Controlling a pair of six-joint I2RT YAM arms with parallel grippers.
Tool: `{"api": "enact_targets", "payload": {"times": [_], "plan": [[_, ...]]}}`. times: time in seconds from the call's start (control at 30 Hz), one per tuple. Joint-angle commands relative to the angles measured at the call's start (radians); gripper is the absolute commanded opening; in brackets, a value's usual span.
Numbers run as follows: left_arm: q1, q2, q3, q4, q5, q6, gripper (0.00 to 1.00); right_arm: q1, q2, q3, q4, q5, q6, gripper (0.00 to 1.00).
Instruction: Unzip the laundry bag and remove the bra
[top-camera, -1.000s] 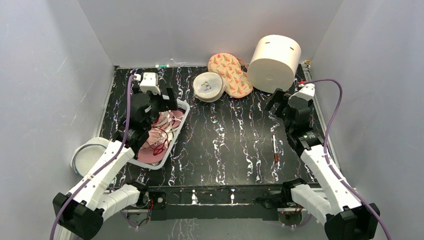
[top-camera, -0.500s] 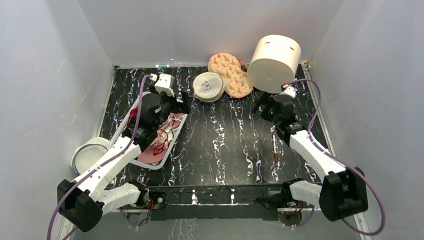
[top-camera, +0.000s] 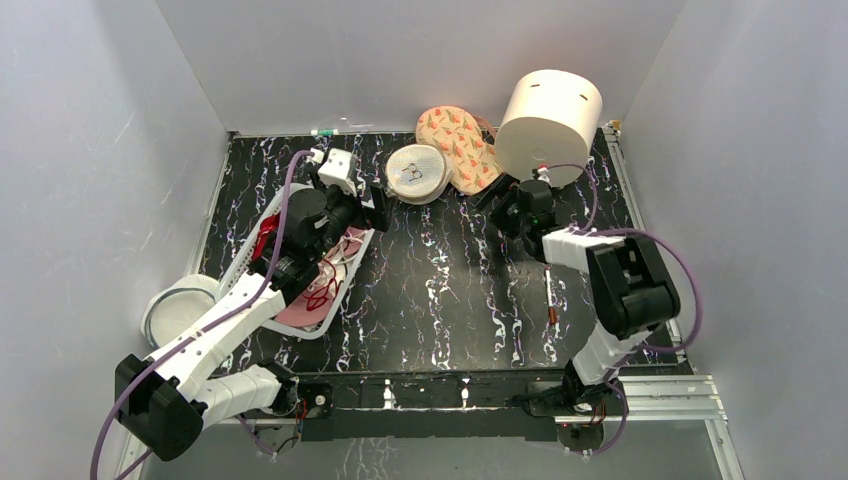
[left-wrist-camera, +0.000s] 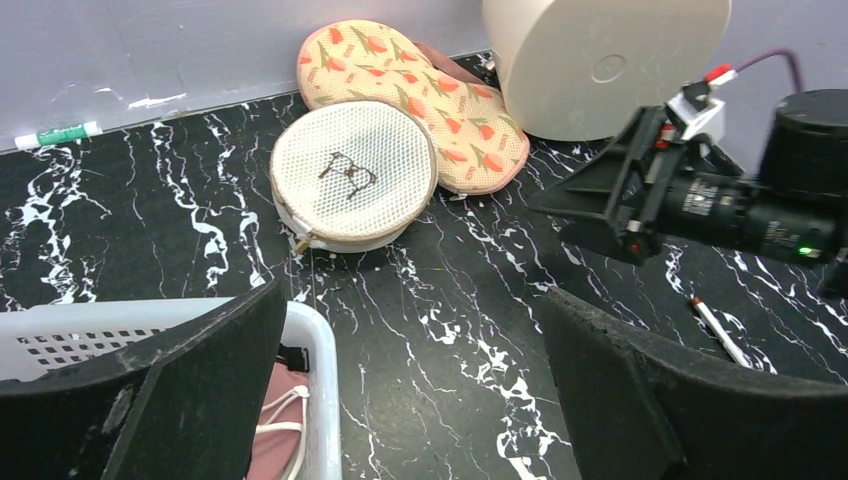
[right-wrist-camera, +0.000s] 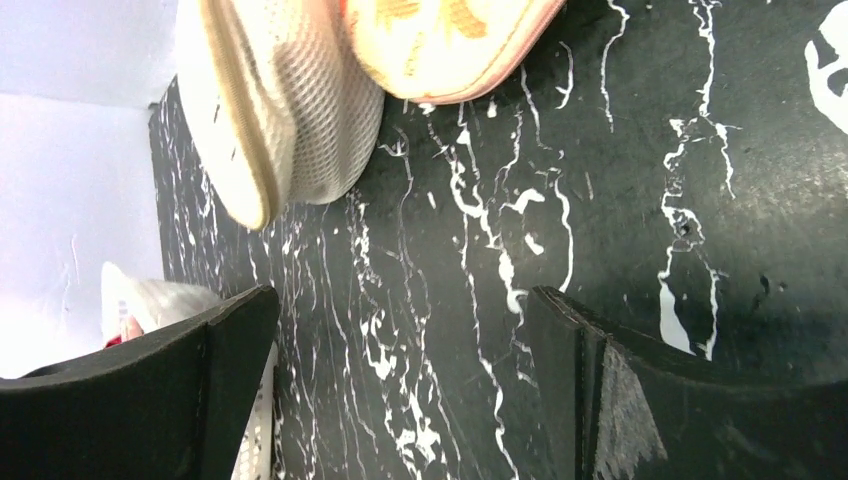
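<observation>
The peanut-shaped, peach-cream padded laundry bag with orange-red leaf print and pink trim (top-camera: 460, 148) leans against the wall at the back of the table. It sits between a round cream mesh disc (top-camera: 416, 172), which overlaps its left edge, and a big cream cylinder (top-camera: 548, 125) that touches its right side. Its zip cannot be made out. The near end of the bag lies just ahead of the right gripper (top-camera: 490, 196), near it but not touching.

That gripper is low over the table, fingers spread wide with nothing between them (its wrist view shows only bare marble in the gap). The left gripper (top-camera: 373, 208) is just as wide open and empty. It hangs over the far corner of a white plastic basket (top-camera: 322, 330) holding pink clothes with thin red straps, and the mesh disc is in front of it.

The table (top-camera: 450, 290) is black with white marble veins, and a thin pen (top-camera: 550, 295) lies on its right part. Plain pale walls close in three sides.
</observation>
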Motion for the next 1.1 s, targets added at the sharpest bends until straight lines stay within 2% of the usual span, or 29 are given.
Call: {"api": "enact_targets", "payload": {"times": [0.0, 0.13, 0.3, 0.63, 0.7, 0.83, 0.93, 1.0, 1.07], "plan": [[-0.016, -0.015, -0.009, 0.046, 0.022, 0.004, 0.98, -0.002, 0.079, 0.030, 0.292, 0.047, 0.152, 0.93], [-0.023, -0.013, -0.010, 0.046, 0.018, 0.007, 0.98, -0.019, 0.183, 0.052, 0.354, 0.081, 0.182, 0.91], [-0.034, -0.006, -0.014, 0.048, 0.016, 0.009, 0.98, -0.066, 0.266, 0.056, 0.459, 0.088, 0.231, 0.82], [-0.045, -0.003, -0.010, 0.043, 0.011, 0.015, 0.98, -0.078, 0.424, 0.178, 0.457, 0.163, 0.358, 0.69], [-0.046, -0.002, -0.009, 0.042, 0.014, 0.014, 0.98, -0.073, 0.454, 0.193, 0.495, 0.160, 0.361, 0.63], [-0.055, -0.003, -0.008, 0.040, 0.016, 0.016, 0.98, -0.042, 0.485, 0.217, 0.511, 0.214, 0.360, 0.60], [-0.061, 0.006, -0.007, 0.038, 0.010, 0.019, 0.98, -0.023, 0.493, 0.219, 0.517, 0.272, 0.359, 0.51], [-0.064, 0.012, -0.006, 0.036, 0.010, 0.021, 0.98, -0.022, 0.514, 0.216, 0.569, 0.260, 0.356, 0.42], [-0.066, 0.012, -0.005, 0.034, 0.012, 0.021, 0.98, -0.023, 0.529, 0.215, 0.595, 0.246, 0.367, 0.38]]}}
